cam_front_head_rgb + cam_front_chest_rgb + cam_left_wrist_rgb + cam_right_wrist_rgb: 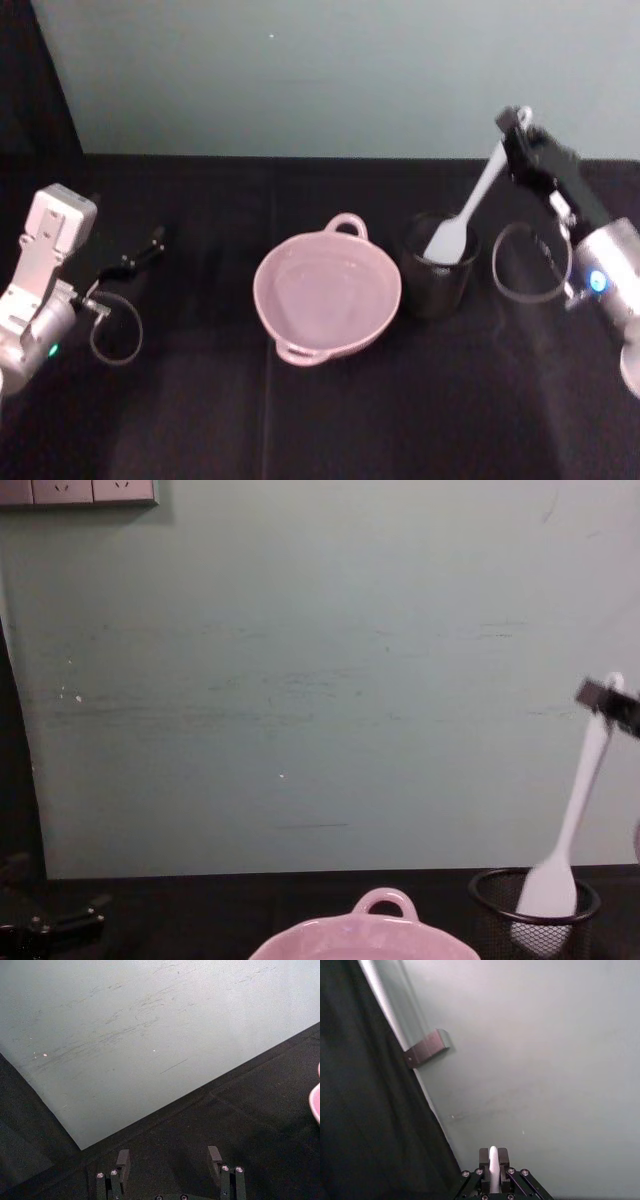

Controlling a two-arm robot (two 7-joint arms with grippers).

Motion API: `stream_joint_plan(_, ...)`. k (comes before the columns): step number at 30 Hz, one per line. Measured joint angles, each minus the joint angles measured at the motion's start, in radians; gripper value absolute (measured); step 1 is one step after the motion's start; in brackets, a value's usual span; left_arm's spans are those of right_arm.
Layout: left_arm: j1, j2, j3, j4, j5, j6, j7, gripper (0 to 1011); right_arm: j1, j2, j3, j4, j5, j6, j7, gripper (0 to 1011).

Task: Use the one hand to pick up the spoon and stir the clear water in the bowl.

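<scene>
Right tool (517, 135): upper right, clamped on spoon (462, 222) handle tip.
Spoon blade: inside wire-mesh cup (438, 268).
Left tool (170, 1162): lower left, fingers wide apart.

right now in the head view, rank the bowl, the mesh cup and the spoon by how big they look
1. bowl, clearly widest.
2. mesh cup and spoon: too close to rank; the cup is bulkier, the spoon longer but thin, its handle in the right end effector.

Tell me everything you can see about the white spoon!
The spoon is white and looks like smooth plastic, with a long thin handle and a flat, rounded blade. It stands tilted, blade down inside the black mesh cup, just right of the pink bowl. The right gripper is shut on the handle's top end, above the black table.
</scene>
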Motion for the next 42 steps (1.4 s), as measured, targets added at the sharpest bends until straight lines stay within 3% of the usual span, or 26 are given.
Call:
stream_joint_plan(9,0.000,0.000,0.000,0.000,0.000,0.000,0.000,1011,0.025,-0.017,0.020,0.128,0.172,0.089,0.075,109)
stream_joint_plan(16,0.000,0.000,0.000,0.000,0.000,0.000,0.000,1011,0.036,-0.023,0.021,0.175,0.238,0.110,0.095,109)
stream_joint_plan(38,0.000,0.000,0.000,0.000,0.000,0.000,0.000,1011,0.053,-0.001,-0.039,0.209,0.261,0.088,0.058,109)
stream_joint_plan(42,0.000,0.000,0.000,0.000,0.000,0.000,0.000,1011,0.059,0.003,-0.051,0.215,0.261,0.088,0.049,213)
